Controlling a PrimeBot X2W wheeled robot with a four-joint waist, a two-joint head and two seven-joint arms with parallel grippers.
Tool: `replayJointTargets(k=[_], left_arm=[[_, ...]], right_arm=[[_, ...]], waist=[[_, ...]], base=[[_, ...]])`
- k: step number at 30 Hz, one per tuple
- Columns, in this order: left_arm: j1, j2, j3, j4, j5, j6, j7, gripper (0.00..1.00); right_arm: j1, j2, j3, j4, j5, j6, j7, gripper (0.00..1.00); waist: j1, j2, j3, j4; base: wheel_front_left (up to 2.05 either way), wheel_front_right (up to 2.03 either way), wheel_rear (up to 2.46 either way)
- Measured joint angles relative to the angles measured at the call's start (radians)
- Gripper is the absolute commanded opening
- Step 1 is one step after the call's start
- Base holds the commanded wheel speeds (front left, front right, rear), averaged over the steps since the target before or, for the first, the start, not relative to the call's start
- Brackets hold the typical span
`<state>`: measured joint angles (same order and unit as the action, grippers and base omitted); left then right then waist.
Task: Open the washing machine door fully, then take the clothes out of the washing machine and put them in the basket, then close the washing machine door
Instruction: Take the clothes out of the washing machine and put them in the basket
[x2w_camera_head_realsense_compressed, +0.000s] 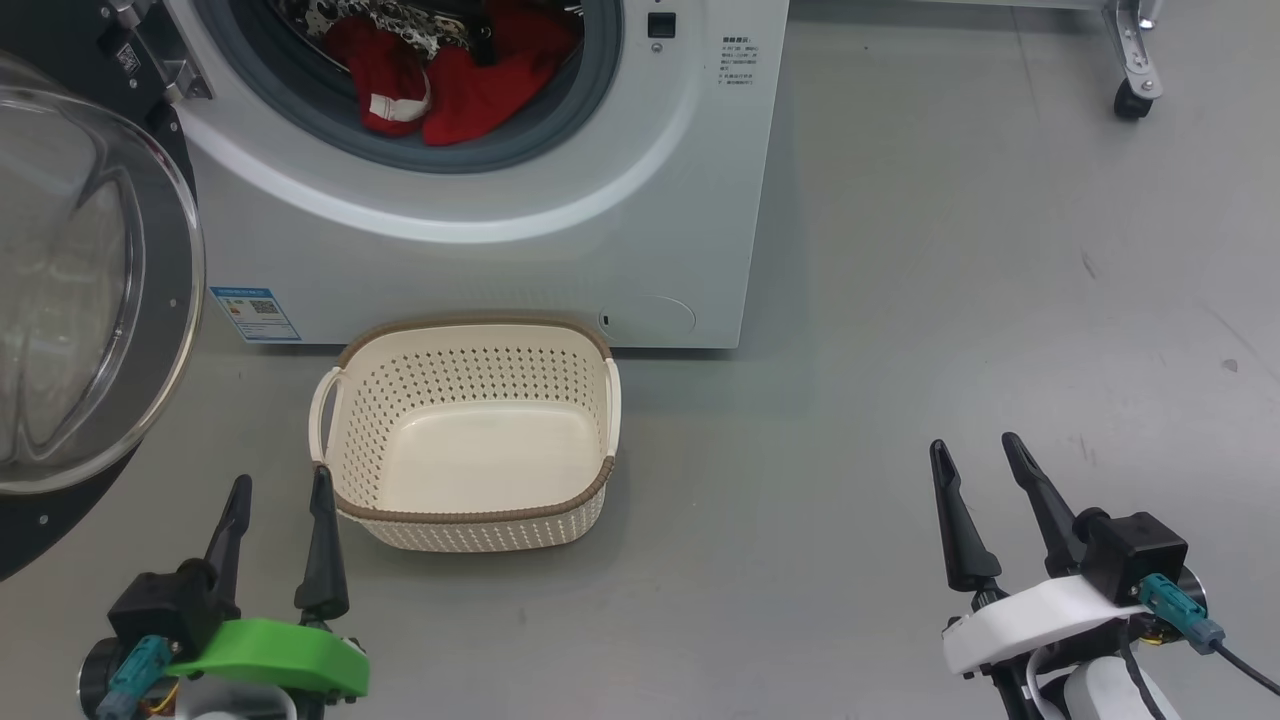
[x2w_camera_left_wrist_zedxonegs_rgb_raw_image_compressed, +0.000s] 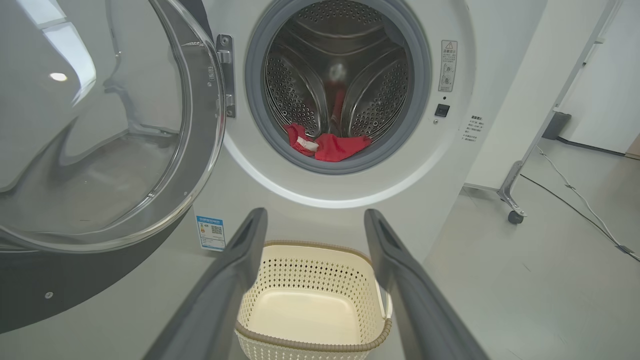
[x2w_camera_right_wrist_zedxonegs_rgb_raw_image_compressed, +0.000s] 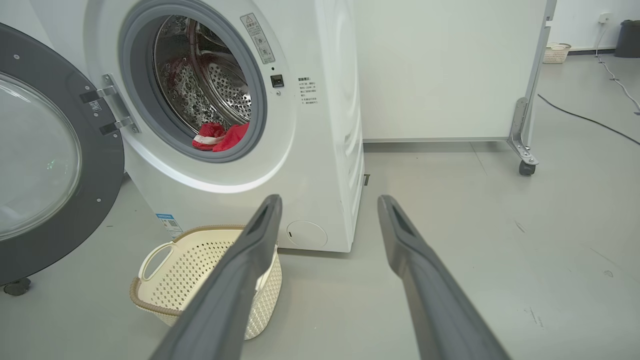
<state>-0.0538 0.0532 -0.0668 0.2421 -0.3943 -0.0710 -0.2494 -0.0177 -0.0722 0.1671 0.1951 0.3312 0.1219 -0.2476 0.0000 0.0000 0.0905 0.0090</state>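
Observation:
The white washing machine (x2w_camera_head_realsense_compressed: 560, 250) (x2w_camera_left_wrist_zedxonegs_rgb_raw_image_compressed: 450, 165) (x2w_camera_right_wrist_zedxonegs_rgb_raw_image_compressed: 325, 150) stands ahead with its round door (x2w_camera_head_realsense_compressed: 90, 300) (x2w_camera_left_wrist_zedxonegs_rgb_raw_image_compressed: 100, 125) (x2w_camera_right_wrist_zedxonegs_rgb_raw_image_compressed: 45, 160) swung wide open to the left. Red clothes (x2w_camera_head_realsense_compressed: 450, 80) (x2w_camera_left_wrist_zedxonegs_rgb_raw_image_compressed: 330, 146) (x2w_camera_right_wrist_zedxonegs_rgb_raw_image_compressed: 220, 139) lie at the front of the steel drum. The cream basket (x2w_camera_head_realsense_compressed: 470, 520) (x2w_camera_left_wrist_zedxonegs_rgb_raw_image_compressed: 310, 345) (x2w_camera_right_wrist_zedxonegs_rgb_raw_image_compressed: 160, 305) sits empty on the floor in front of the machine. My left gripper (x2w_camera_head_realsense_compressed: 281, 485) (x2w_camera_left_wrist_zedxonegs_rgb_raw_image_compressed: 315, 216) is open, low at the basket's front left corner. My right gripper (x2w_camera_head_realsense_compressed: 976, 445) (x2w_camera_right_wrist_zedxonegs_rgb_raw_image_compressed: 329, 200) is open over bare floor to the basket's right. Neither holds anything.
A wheeled white partition (x2w_camera_right_wrist_zedxonegs_rgb_raw_image_compressed: 450, 70) (x2w_camera_left_wrist_zedxonegs_rgb_raw_image_compressed: 515, 150) stands right of the machine, its caster (x2w_camera_head_realsense_compressed: 1132, 100) on the grey floor. A cable (x2w_camera_left_wrist_zedxonegs_rgb_raw_image_compressed: 575, 200) runs across the floor at right. A small basket (x2w_camera_right_wrist_zedxonegs_rgb_raw_image_compressed: 555, 52) and dark bin (x2w_camera_right_wrist_zedxonegs_rgb_raw_image_compressed: 629, 37) stand far back.

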Motion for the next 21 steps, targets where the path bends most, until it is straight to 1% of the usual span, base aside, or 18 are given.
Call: replayJointTargets(k=[10,21], left_arm=[[0.000,0.000,-0.010,-0.014,0.000,-0.006,0.000,1.00],[0.000,0.000,-0.005,-0.015,0.000,-0.010,0.000,1.00]], right_arm=[[0.000,0.002,0.000,-0.002,0.000,0.000,0.000,1.00],[0.000,0.003,-0.001,-0.002,0.000,0.000,0.000,1.00]], waist=[[0.0000,0.0000,0.007,0.006],[0.0000,0.0000,0.010,0.010]], base=[[0.23,-0.23,0.00],[0.66,-0.66,0.00]])
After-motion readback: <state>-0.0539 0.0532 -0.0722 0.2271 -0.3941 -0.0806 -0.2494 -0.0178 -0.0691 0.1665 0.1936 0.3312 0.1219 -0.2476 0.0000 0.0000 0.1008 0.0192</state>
